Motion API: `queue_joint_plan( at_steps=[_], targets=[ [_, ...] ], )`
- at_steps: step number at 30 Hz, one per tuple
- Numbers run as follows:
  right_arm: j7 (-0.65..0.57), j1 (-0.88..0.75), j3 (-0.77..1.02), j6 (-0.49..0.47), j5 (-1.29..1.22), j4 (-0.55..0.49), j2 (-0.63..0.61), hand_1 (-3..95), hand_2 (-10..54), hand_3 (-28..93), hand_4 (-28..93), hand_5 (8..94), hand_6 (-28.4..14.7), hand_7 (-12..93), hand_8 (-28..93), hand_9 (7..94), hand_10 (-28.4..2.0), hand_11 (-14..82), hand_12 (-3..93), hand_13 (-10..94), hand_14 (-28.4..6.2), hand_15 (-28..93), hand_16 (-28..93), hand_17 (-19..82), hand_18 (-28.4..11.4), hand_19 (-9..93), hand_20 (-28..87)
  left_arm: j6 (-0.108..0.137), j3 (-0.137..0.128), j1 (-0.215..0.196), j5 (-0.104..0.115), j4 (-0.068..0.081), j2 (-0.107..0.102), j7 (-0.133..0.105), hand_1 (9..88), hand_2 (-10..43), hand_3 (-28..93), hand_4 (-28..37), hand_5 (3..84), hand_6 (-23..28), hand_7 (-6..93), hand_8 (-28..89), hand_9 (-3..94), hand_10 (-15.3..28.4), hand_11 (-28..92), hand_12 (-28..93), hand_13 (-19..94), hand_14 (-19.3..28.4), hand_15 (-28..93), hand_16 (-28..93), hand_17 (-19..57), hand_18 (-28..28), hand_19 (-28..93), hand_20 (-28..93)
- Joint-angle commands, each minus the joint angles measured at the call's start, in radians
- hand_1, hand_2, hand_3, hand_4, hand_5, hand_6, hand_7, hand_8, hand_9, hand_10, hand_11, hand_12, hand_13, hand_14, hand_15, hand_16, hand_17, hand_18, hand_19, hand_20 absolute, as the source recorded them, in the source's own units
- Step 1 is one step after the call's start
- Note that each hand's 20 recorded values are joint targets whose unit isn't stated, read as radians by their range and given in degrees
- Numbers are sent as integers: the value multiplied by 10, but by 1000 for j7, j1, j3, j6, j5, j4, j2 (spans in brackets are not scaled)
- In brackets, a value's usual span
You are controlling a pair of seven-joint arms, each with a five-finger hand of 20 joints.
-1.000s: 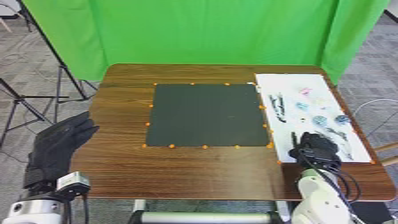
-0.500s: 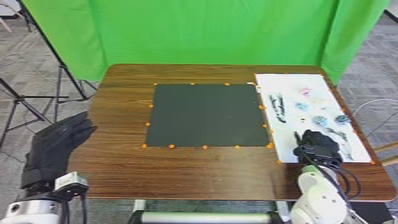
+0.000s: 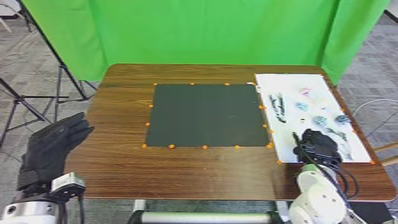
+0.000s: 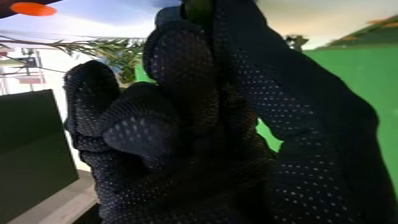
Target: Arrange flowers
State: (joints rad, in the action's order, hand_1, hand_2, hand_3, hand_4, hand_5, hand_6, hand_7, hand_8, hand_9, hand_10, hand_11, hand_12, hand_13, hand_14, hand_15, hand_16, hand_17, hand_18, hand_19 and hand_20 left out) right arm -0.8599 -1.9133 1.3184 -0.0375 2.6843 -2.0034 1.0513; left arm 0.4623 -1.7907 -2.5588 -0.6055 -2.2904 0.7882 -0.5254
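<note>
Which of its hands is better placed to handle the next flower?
Probably the right. The right hand is over the near end of the white sheet, close to the blue flowers. The left hand is at the table's opposite side.

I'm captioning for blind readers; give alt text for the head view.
Robot's right hand over the near end of a white sheet with blue and pink flowers, on the right of a brown table; dark mat mid-table, left hand by the left edge.
</note>
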Motion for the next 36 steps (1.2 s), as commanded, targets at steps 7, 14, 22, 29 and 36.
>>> queue_joint_plan(
  at_steps=[7,14,22,29,36],
  targets=[
    [16,-52,-35,180,-55,38,-41,513,-95,798,-249,823,-52,334,234,839,-144,534,328,790,-100,767,300,466,-230,932,206,35,0,-45,48,-7,-38,-65,273,57,834,-136,487,144,137,-87,409,212,326,91,282,281,547,-104,-95,216,559,135],
    [20,14,-50,194,-78,-37,-109,508,-95,805,-243,832,-53,330,238,843,-144,536,329,795,-100,772,301,468,-229,932,225,52,-30,-82,64,-16,-48,-89,272,57,834,-136,487,143,137,-87,408,212,325,91,281,281,548,-105,-95,216,558,135],
    [53,332,-214,82,-280,-104,-157,500,-95,812,-228,842,-53,320,248,851,-146,536,328,801,-103,776,301,472,-236,932,250,70,-128,-164,64,-47,-65,-78,271,57,834,-135,486,145,136,-86,406,211,326,92,280,281,547,-105,-95,216,558,135],
    [81,583,-402,-13,-382,-86,-75,499,-95,813,-224,850,-54,309,257,855,-147,537,328,805,-105,779,301,476,-243,932,276,85,-200,-230,65,-73,-68,-73,272,57,832,-135,486,145,134,-86,402,212,326,91,279,280,547,-105,-96,216,559,135],
    [146,706,-547,-134,-385,46,133,499,-95,813,-221,856,-56,299,264,858,-148,535,327,808,-107,780,300,479,-248,932,290,82,-218,-223,36,-84,-42,-38,274,56,832,-133,485,145,134,-85,401,213,326,90,278,280,548,-105,-96,216,560,135]
  ],
)
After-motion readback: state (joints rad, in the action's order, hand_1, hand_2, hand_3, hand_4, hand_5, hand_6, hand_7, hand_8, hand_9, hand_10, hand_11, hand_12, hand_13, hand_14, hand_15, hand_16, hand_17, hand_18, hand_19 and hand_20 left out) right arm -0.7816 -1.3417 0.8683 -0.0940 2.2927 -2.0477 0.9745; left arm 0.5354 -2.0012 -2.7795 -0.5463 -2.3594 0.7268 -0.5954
